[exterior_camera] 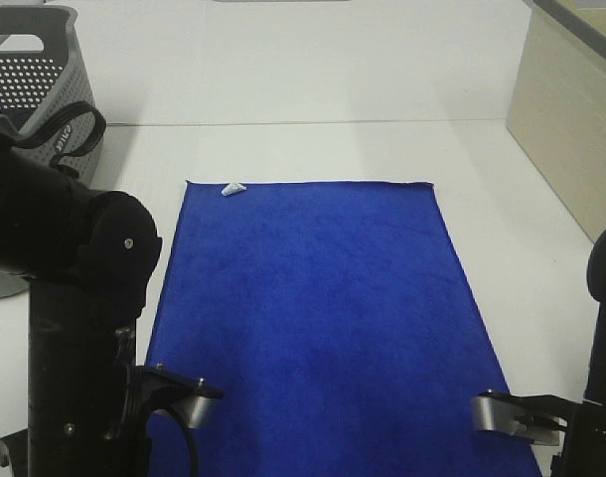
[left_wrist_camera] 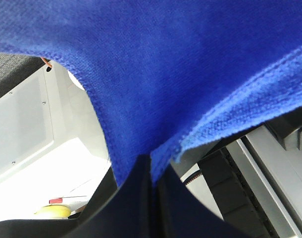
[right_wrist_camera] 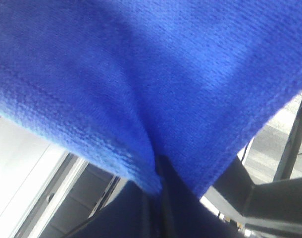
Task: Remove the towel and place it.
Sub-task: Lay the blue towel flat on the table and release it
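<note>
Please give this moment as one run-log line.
towel: spread on table, tag at far left | left gripper: shut on near towel corner | right gripper: shut on near towel corner

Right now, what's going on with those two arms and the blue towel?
Each arm has pinched one near corner of the towel. The left gripper is shut on the near-left corner and the right gripper on the near-right one. The rest of the towel lies spread flat on the white table, with its small white tag at the far-left corner. The grey basket stands at the far left, and none of the towel is in it.
</note>
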